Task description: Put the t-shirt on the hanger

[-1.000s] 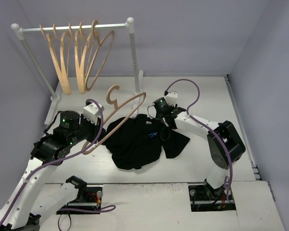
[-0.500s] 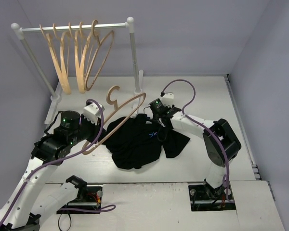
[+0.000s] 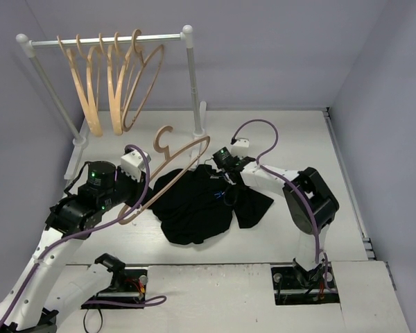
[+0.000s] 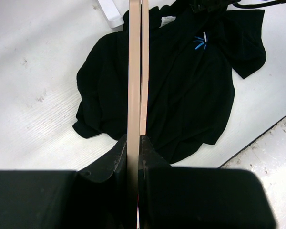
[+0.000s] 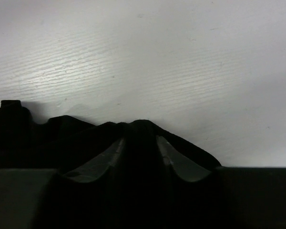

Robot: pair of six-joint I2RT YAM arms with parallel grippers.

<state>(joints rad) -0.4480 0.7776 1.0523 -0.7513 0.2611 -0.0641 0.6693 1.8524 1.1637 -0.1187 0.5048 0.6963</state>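
Observation:
The black t-shirt (image 3: 194, 205) lies crumpled on the white table, its blue mark (image 3: 220, 194) facing up; it also shows in the left wrist view (image 4: 181, 95). My left gripper (image 3: 140, 189) is shut on the lower bar of a pale wooden hanger (image 3: 187, 156), held tilted in the air above the shirt's left side; the bar (image 4: 136, 71) runs up between the jaws (image 4: 135, 143). My right gripper (image 3: 220, 166) is down at the shirt's far collar edge. In the right wrist view its fingers (image 5: 139, 143) have black fabric (image 5: 62, 129) bunched between them.
A white clothes rail (image 3: 187, 31) stands at the back left with several identical wooden hangers (image 3: 111, 83) on it; its right post foot (image 3: 200, 128) is just behind the held hanger. Walls close the table on the left, back and right.
My right gripper has come down a little at the collar of the shirt. The left arm and hanger have barely moved.

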